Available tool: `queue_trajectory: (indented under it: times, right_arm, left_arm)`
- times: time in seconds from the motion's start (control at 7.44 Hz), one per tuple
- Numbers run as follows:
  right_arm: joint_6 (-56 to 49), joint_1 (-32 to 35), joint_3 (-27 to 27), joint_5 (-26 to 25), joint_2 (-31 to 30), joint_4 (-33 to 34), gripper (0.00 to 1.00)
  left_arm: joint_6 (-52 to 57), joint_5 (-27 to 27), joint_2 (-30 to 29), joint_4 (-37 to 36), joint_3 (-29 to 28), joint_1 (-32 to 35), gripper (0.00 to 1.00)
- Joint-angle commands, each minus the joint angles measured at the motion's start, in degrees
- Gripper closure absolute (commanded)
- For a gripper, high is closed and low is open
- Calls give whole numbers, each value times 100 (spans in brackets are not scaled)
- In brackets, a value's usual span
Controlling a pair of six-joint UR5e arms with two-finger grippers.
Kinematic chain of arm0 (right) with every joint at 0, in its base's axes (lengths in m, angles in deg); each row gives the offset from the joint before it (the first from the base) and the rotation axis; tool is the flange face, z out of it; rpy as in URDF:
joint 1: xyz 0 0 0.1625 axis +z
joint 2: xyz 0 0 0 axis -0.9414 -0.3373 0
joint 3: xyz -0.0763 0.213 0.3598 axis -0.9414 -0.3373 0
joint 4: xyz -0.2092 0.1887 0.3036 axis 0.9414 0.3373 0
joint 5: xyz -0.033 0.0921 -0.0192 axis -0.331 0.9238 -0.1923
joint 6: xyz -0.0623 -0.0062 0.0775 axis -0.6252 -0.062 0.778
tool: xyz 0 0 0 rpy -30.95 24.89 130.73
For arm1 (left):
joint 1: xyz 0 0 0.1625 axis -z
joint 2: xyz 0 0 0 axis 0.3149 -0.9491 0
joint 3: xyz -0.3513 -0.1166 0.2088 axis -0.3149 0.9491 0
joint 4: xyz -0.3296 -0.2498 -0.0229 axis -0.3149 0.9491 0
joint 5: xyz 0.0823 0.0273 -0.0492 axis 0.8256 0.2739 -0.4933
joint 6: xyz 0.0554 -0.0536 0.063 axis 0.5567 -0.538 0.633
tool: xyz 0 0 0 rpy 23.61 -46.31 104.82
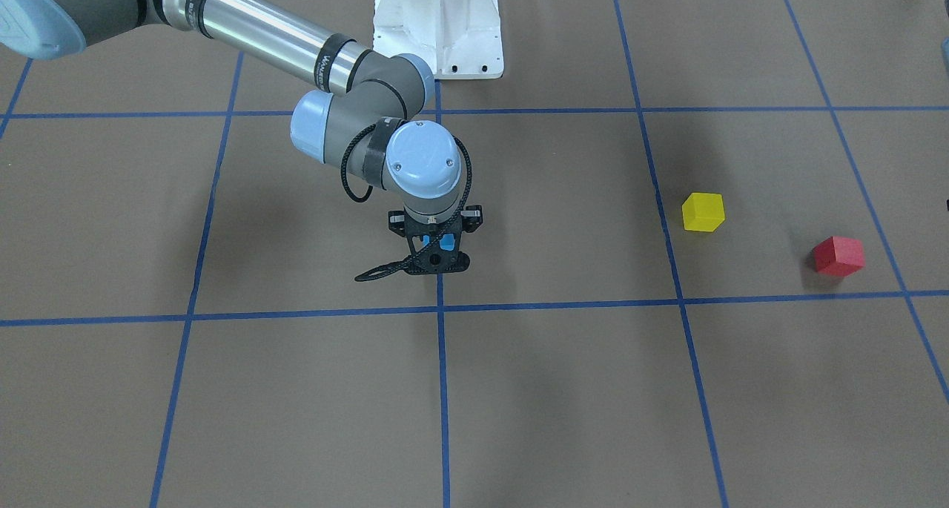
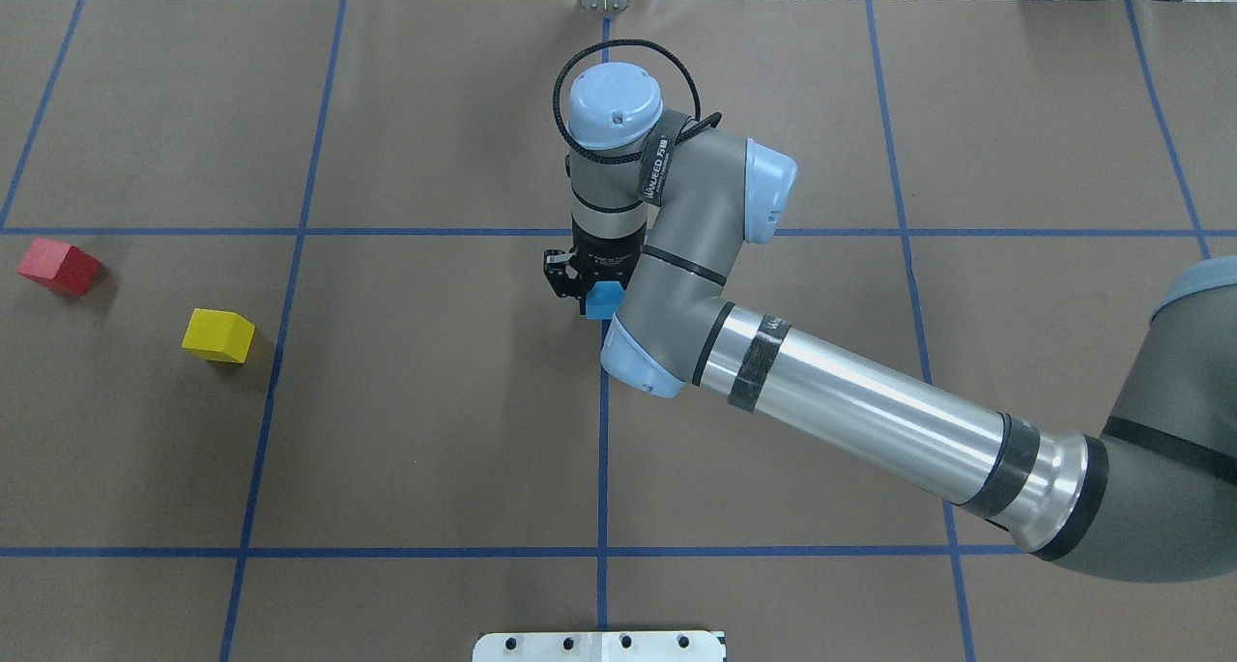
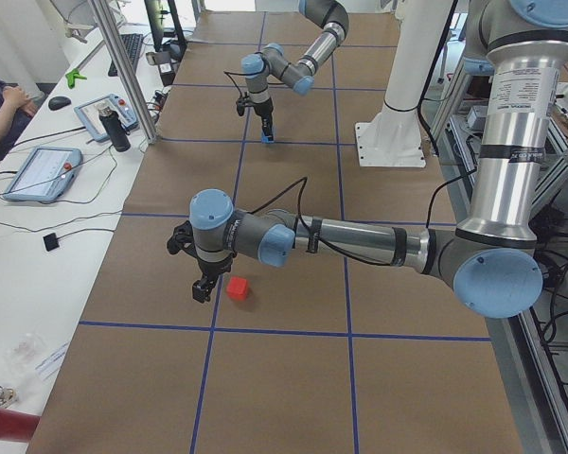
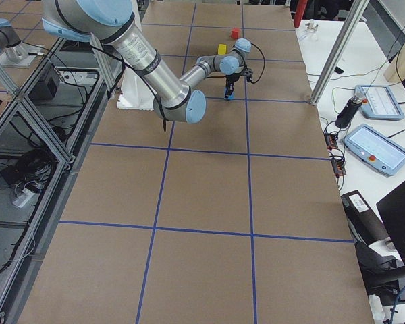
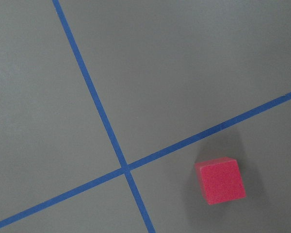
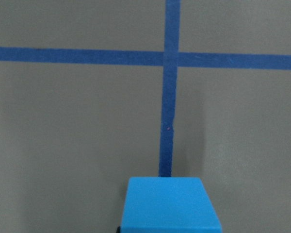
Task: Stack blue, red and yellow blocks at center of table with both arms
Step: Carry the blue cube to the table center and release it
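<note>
Your right pincer (image 1: 439, 259) is clamped on the blue block (image 2: 604, 300), pointing straight down at the middle of the counter (image 2: 435, 430). The block sits right over the tape line (image 2: 603, 449), close to a crossing. It's very low, but you can't tell whether it touches the paper. Out on the left side, the yellow block (image 2: 219, 335) and the red block (image 2: 60, 266) lie flat and apart from each other, yellow nearer the middle. Your left pincer (image 3: 201, 284) shows only in the side view, hanging just beside red. Whether its fingers are apart or together, you can't tell. The left wrist camera looks down on red, near a tape crossing.
</note>
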Motion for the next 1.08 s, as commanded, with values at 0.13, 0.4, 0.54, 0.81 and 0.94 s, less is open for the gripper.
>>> queue_trajectory:
  times: [0.13,0.4,0.54,0.81,0.94]
  right_arm:
    - [203,-64,4,-182,-5,-206,0]
    - [132,-56,48,-190,-22,-180,0]
    - [132,-3,74,-190,-22,-171,0]
    - [106,355,284,-120,-66,3,0]
    - [-146,627,320,-111,-110,231,0]
  left_arm:
    - [-5,0,-3,-11,-6,0,0]
    - [-13,18,-82,-20,-58,0,0]
    - [-101,53,-91,-55,-102,-26,0]
    - [-1946,35,-363,76,-200,-402,0]
    - [-2356,53,-311,529,-278,-709,0]
